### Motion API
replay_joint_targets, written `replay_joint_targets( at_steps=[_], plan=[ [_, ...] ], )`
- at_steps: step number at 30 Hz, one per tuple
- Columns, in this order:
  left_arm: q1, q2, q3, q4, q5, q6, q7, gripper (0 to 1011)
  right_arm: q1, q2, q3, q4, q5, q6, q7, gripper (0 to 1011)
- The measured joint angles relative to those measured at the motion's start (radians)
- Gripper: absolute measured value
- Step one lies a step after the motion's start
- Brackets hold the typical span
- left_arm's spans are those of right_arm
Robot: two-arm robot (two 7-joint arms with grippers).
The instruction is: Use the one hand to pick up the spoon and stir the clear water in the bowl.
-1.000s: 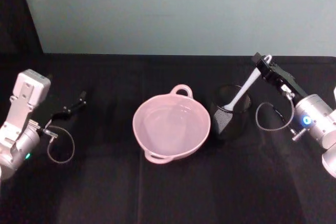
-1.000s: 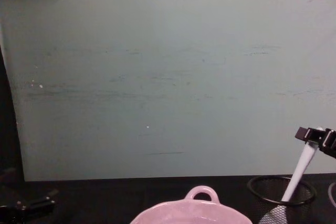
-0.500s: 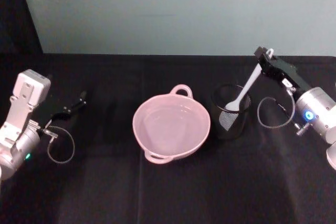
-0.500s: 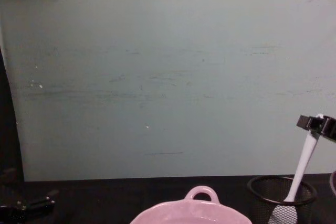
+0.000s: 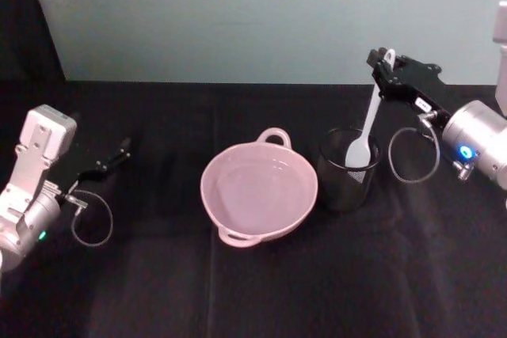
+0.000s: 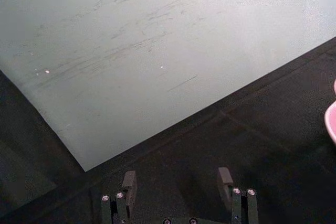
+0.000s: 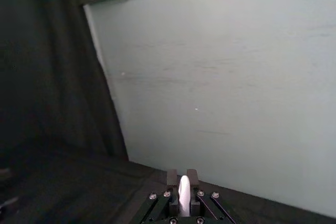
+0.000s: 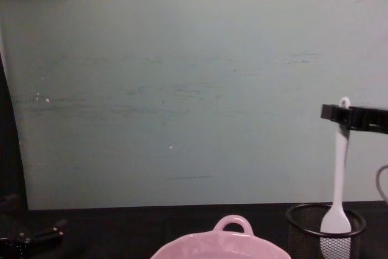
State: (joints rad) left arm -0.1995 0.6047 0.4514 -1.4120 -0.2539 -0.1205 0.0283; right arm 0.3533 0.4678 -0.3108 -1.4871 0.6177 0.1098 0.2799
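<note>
Right claw (image 5: 379,62): mine, high above the far right part of the table (image 5: 317,290), clamped on the top of the spoon's handle, just under its hole.
Spoon (image 5: 367,120): hangs almost upright from my grip; in the chest view its flat head sits at the rim of the mesh cup (image 5: 348,170), lower edge inside the wire (not clear of it yet).
Bowl (image 5: 210,176): mid-table, just beside the cup on its left, loop handle toward the far edge.
Water (image 5: 257,187): barely visible against the pink; level hard to judge.
Left claw (image 5: 119,150): parked near the left edge, fingers apart, holding nothing.
Risk, snag: if I swing toward the bowl before lifting higher, I judge the head catches the rim and tips the light cup over.
Risk, pivot: I pinch only the handle's end, so the long spoon may swivel or slip between my fingers once the water pushes back.
Risk, low crossing: a shallow path could knock the bowl's near rim and slop water onto the cloth.
</note>
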Motion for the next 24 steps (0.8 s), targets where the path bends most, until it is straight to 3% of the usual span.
replay_joint_targets(
  at_steps=[13, 24],
  plan=[
    [0.0, 0.0, 0.0, 0.0, 0.0, 0.0, 0.0, 1011, 0.059, 0.038, -0.024, -0.1, -0.04, 0.12, 0.059, 114],
    [0.0, 0.0, 0.0, 0.0, 0.0, 0.0, 0.0, 1011, 0.072, 0.052, -0.023, -0.149, -0.033, 0.16, 0.068, 114]
  ],
)
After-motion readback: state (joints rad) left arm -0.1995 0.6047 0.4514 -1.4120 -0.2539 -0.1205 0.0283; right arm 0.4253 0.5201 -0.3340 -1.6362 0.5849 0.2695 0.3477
